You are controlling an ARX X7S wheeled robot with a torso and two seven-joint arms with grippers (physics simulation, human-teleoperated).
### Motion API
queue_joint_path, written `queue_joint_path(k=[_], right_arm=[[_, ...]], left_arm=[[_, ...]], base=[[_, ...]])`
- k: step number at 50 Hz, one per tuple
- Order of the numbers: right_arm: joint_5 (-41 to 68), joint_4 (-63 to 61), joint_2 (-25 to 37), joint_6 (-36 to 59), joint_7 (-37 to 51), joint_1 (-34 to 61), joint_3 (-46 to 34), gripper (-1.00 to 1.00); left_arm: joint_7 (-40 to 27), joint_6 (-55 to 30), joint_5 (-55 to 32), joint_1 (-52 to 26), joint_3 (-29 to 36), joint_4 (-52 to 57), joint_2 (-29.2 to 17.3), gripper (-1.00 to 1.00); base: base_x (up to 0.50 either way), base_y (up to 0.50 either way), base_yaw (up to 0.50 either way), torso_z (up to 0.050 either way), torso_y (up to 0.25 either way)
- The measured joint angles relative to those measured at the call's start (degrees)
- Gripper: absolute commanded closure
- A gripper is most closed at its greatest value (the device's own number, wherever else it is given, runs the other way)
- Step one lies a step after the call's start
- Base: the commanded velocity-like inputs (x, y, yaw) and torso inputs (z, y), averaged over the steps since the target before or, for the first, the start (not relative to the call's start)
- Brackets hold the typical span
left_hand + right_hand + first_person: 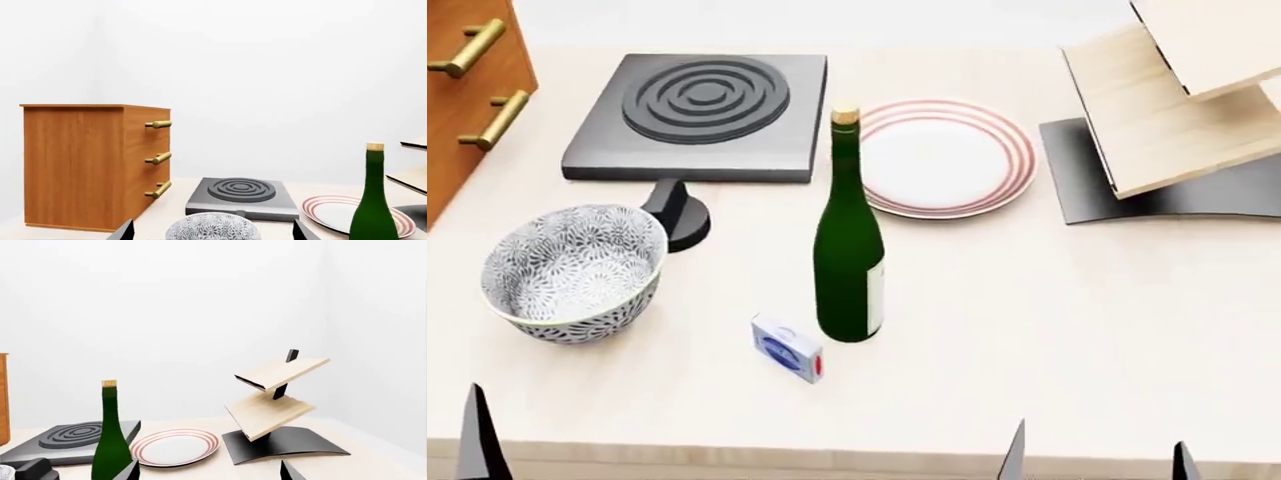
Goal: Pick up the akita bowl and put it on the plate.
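One surface: pale cream desk [1068, 340], bare across its near right part.
Room: plain white walls, no markings.
Cabinet: wooden drawer unit [93, 165] at the desk's far left corner, three brass handles on its front.
Stove burner: dark square slab [701, 115] with raised rings at the far left, a black knob at its near edge.
Akita bowl: [574, 272] upright on the desk at near left, just in front of the burner's knob; nothing visible inside it beyond the grey-black floral pattern.
Plate: [941, 155] white with red rings, flat on the desk right of the burner, well apart from the akita bowl; its face carries nothing.
Bottle: green wine bottle [849, 240] upright, between akita bowl and plate, nearer the robot.
Small box: white and blue carton [786, 348] lying just beside the bottle's base.
Rack: tilted pale wooden shelves on a black curved base [280, 410] at far right; shelves hold nothing.
Left tool: [212, 232] fingertips spread wide, the akita bowl seen between them, not gripped.
Right tool: [208, 471] fingertips spread wide, pinching nothing.
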Motion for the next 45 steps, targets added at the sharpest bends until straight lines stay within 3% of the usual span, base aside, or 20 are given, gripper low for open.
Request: queue_joint_path(k=[29,45], right_arm=[[-2.9,1.2,1.3,-2.0,1.4,-0.1,-3.3,-1.0],[-6.0,1.1,1.8,-4.4,2.7,-0.8,-5.0,-1.0]], left_arm=[[-1.2,0.9,-0.4,-0.3,1.3,-1.4,-1.2,-1.0],[-1.8,1.2,-0.6,-0.3,1.9,-1.6,-1.8,-1.0]], base=[[0.02,-0.11,0.0,0.0,0.0],[0.25,-0.01,0.0,0.0,0.0]])
